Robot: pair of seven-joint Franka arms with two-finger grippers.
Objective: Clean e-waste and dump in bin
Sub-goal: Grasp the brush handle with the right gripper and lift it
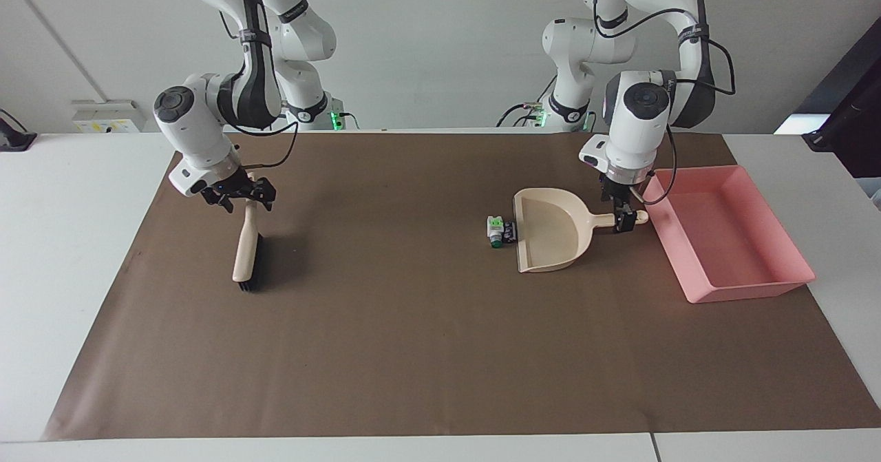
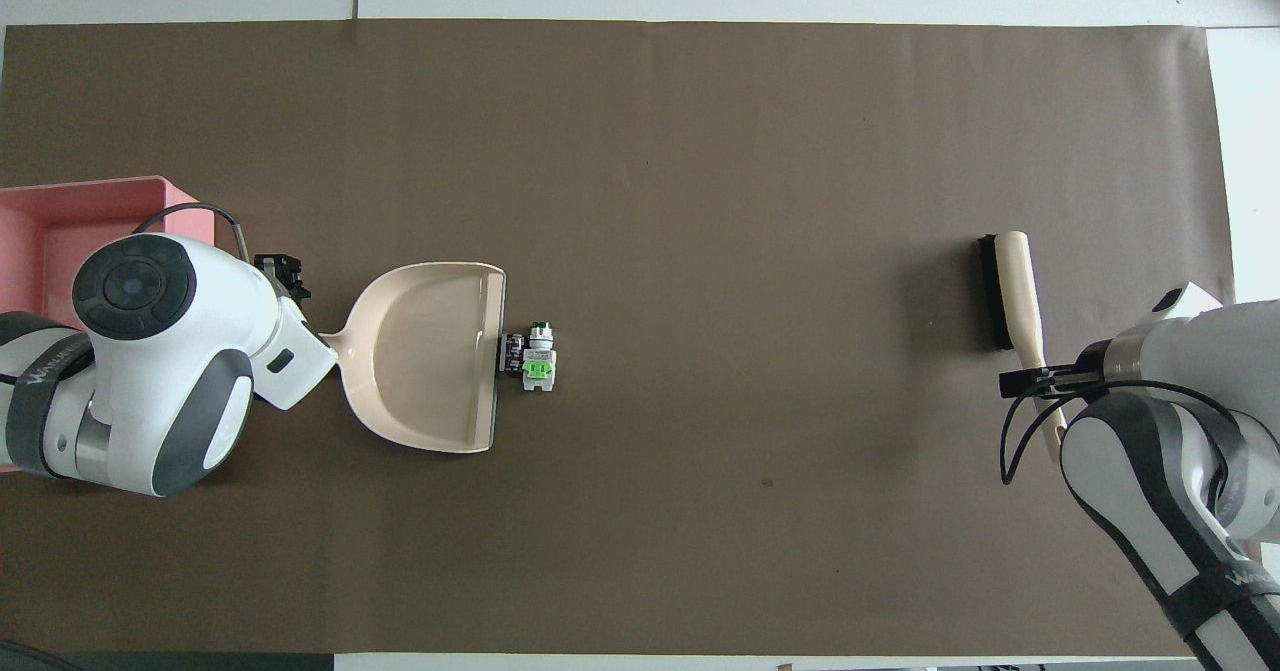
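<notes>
Straddling the dustpan handle (image 1: pixel 623 218) with my open left gripper (image 1: pixel 625 219), I should close squarely while my open right gripper (image 1: pixel 237 197) brackets the brush handle (image 1: pixel 248 218).

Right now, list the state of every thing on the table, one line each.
E-waste: two bits on the mat, at the dustpan's lip, not swept in.
Dustpan: flat on the mat, empty.
Brush: lying on the mat.
Bin: empty.
Left claw: open, at the dustpan's handle.
Right claw: open, at the brush's handle.
</notes>
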